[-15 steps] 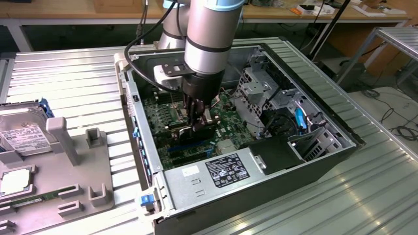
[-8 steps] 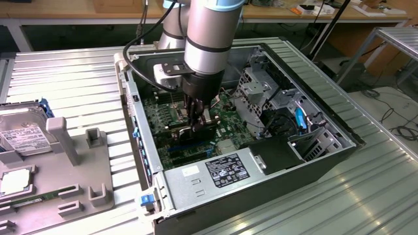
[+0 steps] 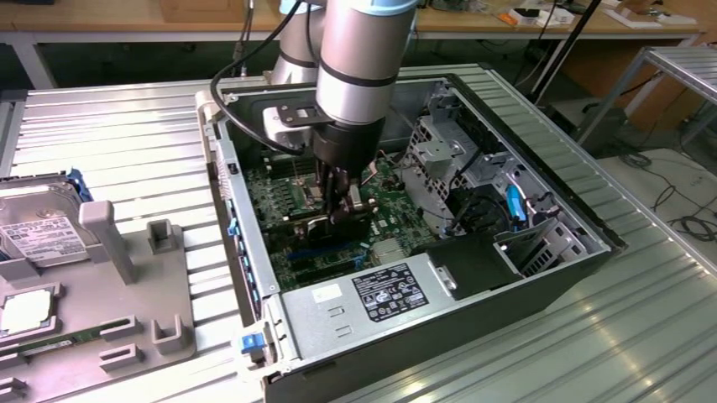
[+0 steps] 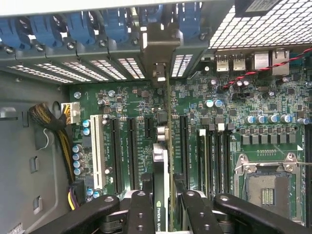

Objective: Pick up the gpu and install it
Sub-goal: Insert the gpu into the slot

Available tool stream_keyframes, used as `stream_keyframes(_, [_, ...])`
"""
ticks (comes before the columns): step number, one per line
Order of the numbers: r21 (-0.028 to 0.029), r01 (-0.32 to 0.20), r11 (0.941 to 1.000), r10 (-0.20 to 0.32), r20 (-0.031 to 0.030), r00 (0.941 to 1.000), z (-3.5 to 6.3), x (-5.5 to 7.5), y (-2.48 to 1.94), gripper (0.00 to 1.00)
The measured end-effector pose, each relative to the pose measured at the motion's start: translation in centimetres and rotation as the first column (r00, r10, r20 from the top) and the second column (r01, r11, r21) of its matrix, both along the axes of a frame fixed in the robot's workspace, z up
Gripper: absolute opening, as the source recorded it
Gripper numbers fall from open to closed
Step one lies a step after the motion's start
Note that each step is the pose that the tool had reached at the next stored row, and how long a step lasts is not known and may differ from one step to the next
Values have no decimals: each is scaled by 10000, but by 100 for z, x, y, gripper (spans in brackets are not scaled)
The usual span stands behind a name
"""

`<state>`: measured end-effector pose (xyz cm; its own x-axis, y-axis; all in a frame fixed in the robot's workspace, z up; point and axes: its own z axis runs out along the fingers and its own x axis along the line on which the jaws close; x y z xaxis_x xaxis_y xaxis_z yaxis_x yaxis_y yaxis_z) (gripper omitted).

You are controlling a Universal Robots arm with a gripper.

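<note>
My gripper (image 3: 339, 200) is down inside the open computer case (image 3: 538, 252), over the green motherboard (image 3: 274, 189). It is shut on the gpu (image 3: 336, 225), a thin dark card held on edge. In the wrist view the gpu (image 4: 162, 161) runs edge-on down the middle of the motherboard (image 4: 243, 122), between the black expansion slots. Its silver bracket (image 4: 158, 48) meets the case's rear slot openings. My black fingers (image 4: 140, 209) clamp the card from both sides at the gripper (image 4: 163, 207). I cannot tell whether the card's lower edge sits in a slot.
The power supply (image 3: 381, 294) and the drive cage (image 3: 442, 151) flank the gripper inside the case. A CPU socket (image 4: 265, 187) and a white slot (image 4: 96, 151) lie beside the card. On the exterior view's left, a grey fixture (image 3: 123, 285) holds a hard drive (image 3: 34, 231).
</note>
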<state>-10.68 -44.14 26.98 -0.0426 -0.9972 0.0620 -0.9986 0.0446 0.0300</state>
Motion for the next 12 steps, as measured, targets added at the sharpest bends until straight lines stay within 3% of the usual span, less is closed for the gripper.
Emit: stream_keyframes(12, [0, 19, 10000, -19, 2, 10000, -1, -26, 27, 27])
